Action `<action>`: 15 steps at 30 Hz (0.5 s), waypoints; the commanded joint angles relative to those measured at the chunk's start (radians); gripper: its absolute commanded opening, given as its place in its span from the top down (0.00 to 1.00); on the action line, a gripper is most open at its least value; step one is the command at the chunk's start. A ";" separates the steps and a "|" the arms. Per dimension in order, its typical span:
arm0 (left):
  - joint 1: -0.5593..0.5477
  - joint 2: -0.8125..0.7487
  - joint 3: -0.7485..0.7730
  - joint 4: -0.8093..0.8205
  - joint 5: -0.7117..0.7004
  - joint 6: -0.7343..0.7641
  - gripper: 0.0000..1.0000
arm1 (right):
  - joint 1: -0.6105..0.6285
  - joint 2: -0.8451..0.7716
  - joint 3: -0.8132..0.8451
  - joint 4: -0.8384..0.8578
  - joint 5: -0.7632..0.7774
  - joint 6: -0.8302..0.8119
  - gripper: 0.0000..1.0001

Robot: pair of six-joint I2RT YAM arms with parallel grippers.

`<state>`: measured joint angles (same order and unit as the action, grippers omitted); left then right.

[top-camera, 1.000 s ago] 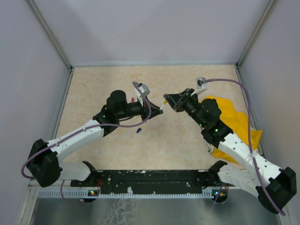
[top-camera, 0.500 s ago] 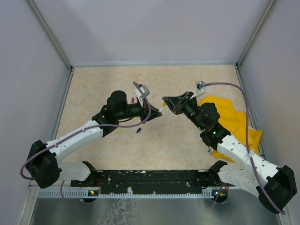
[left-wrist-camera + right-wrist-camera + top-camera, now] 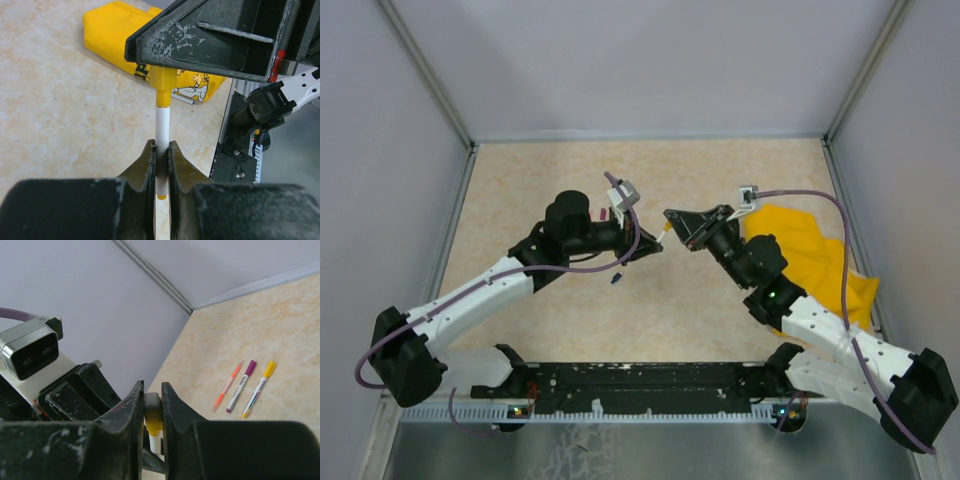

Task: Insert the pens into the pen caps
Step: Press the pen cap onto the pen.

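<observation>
My left gripper (image 3: 653, 243) (image 3: 161, 147) is shut on a white pen (image 3: 161, 127) whose yellow rear end shows between the fingers. The pen points straight at my right gripper (image 3: 672, 222) (image 3: 152, 390), which is shut on a yellow pen cap (image 3: 153, 416) (image 3: 163, 82). The pen's white barrel (image 3: 155, 442) runs into the mouth of the cap, so the two grippers meet nose to nose above the middle of the table. A small dark blue pen cap (image 3: 617, 278) lies loose on the table below the left gripper.
Three capped pens, orange (image 3: 227, 386), purple (image 3: 241, 386) and yellow (image 3: 258, 388), lie side by side on the table. A yellow cloth (image 3: 815, 255) (image 3: 115, 27) lies at the right under the right arm. Grey walls enclose the table.
The right gripper has moved left and slightly down toward the left gripper, closing the gap over the pen. The left arm's elbow has swung a little left.
</observation>
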<state>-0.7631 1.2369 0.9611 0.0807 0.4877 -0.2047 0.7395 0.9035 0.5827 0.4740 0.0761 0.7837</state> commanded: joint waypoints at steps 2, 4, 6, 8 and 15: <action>0.001 -0.032 0.146 0.327 -0.103 0.001 1.00 | 0.165 0.042 -0.112 -0.147 -0.203 0.081 1.00; 0.002 -0.027 0.160 0.336 -0.107 -0.001 1.00 | 0.203 0.048 -0.125 -0.141 -0.192 0.090 1.00; 0.002 -0.020 0.169 0.342 -0.114 -0.002 1.00 | 0.227 0.049 -0.140 -0.135 -0.180 0.100 1.00; 0.002 -0.016 0.176 0.348 -0.119 -0.002 1.00 | 0.239 0.045 -0.160 -0.129 -0.172 0.113 1.00; 0.001 -0.017 0.179 0.330 -0.127 0.005 1.00 | 0.246 -0.023 -0.142 -0.211 -0.098 0.081 1.00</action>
<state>-0.7830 1.2385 0.9855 -0.0349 0.4995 -0.2050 0.8673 0.8818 0.4843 0.5900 0.2314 0.8421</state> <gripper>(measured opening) 0.125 0.154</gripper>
